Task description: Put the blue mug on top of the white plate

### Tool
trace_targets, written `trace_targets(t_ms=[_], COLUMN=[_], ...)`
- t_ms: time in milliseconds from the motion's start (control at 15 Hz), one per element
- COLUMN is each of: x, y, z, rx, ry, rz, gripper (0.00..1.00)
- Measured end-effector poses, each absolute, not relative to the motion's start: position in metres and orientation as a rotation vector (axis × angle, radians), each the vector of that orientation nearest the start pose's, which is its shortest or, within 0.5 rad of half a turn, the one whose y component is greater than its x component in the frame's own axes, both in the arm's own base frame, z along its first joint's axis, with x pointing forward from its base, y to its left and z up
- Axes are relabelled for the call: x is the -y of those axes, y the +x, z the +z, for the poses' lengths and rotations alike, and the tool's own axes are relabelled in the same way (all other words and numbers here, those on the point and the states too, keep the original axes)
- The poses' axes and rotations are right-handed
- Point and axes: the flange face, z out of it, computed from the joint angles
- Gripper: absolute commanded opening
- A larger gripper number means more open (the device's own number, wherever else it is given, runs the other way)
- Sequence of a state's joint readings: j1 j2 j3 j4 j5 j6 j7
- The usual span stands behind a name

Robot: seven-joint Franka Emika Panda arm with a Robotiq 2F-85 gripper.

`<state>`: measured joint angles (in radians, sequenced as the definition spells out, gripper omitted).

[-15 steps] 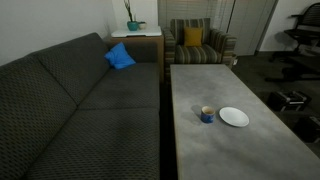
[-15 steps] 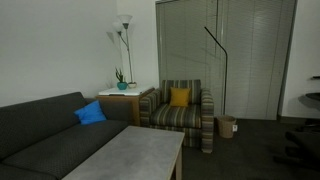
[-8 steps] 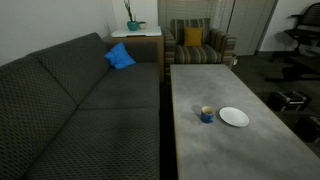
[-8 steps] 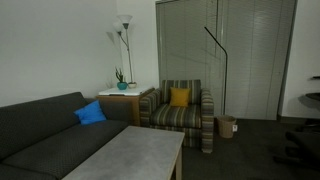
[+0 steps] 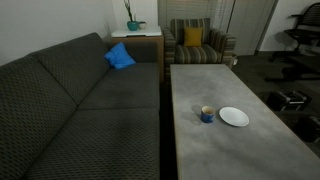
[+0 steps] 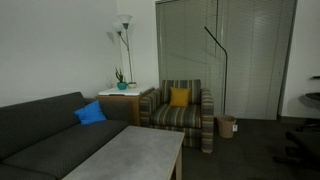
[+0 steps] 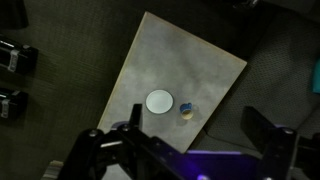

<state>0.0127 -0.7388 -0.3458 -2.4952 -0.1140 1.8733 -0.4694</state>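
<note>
The blue mug point(image 5: 206, 114) stands upright on the grey table point(image 5: 220, 150), just beside the white plate point(image 5: 234, 117) with a small gap between them. The plate lies flat and bare. The wrist view looks down from high above: the plate point(image 7: 159, 101) and the mug point(image 7: 186, 109) sit near one edge of the table point(image 7: 190, 60). My gripper point(image 7: 198, 128) is open and empty, far above them, its dark fingers point(image 7: 266, 130) wide apart. The gripper does not show in either exterior view. The mug and plate are out of view in an exterior view of the table's end point(image 6: 130, 150).
A dark grey sofa point(image 5: 70, 110) with a bright blue cushion point(image 5: 120, 57) runs along the table. A striped armchair point(image 5: 195, 42) with a yellow cushion and a side table with a plant point(image 5: 133, 25) stand beyond. A floor lamp point(image 6: 122, 40) and an office chair point(image 5: 303, 40) are nearby.
</note>
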Motion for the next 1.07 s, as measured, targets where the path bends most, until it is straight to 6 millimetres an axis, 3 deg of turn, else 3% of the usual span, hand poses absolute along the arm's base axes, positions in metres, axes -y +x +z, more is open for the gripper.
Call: trace_targets(t_ms=[600,867,1067], x=[0.073,0.045,0.042], y=[0.408,0.435,0.442], z=[0.466,0.44,0.433], rx=[0.524,0.604,0.614], ry=[-2.988,-2.998,-3.002], rz=[-0.045,0.006,0.023], gripper=[1.0,1.0,1.0])
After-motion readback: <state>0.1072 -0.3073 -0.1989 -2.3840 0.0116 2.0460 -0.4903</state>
